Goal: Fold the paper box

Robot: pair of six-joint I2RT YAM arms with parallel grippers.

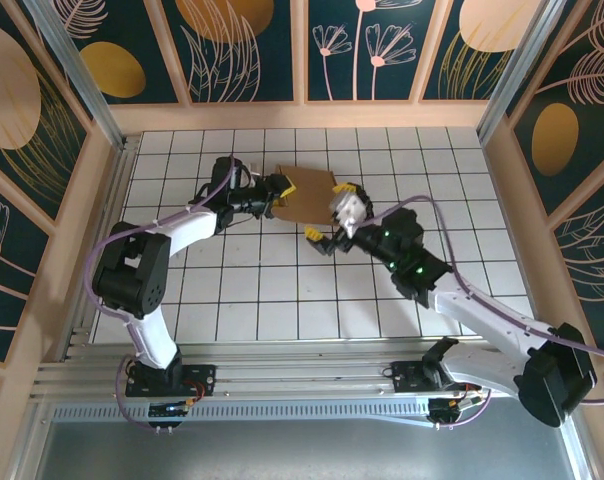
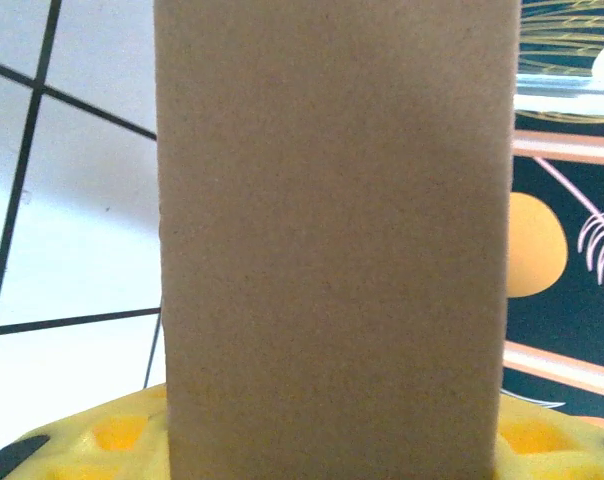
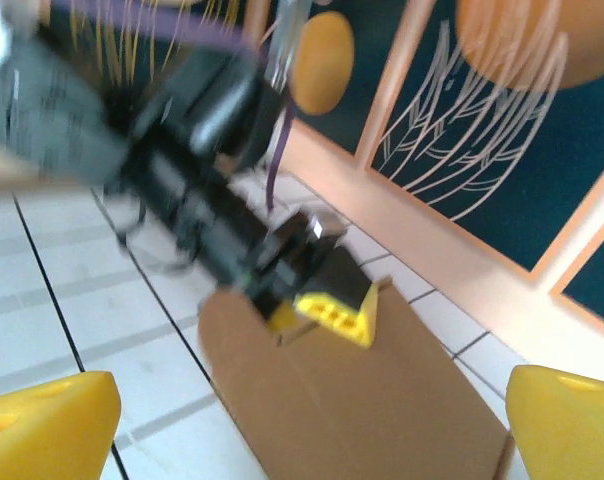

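Pinching plain brown cardboard paper box (image 1: 307, 195) at left edge with yellow-fingered left gripper (image 1: 285, 187); holding right gripper (image 1: 332, 212) spread wide alongside.

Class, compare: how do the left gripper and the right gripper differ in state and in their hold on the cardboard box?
The left gripper is clamped on the edge of the paper box; the right gripper stands wide open, holding nothing. The left reaches from the box's left side, the right from its right. Both have yellow fingers.
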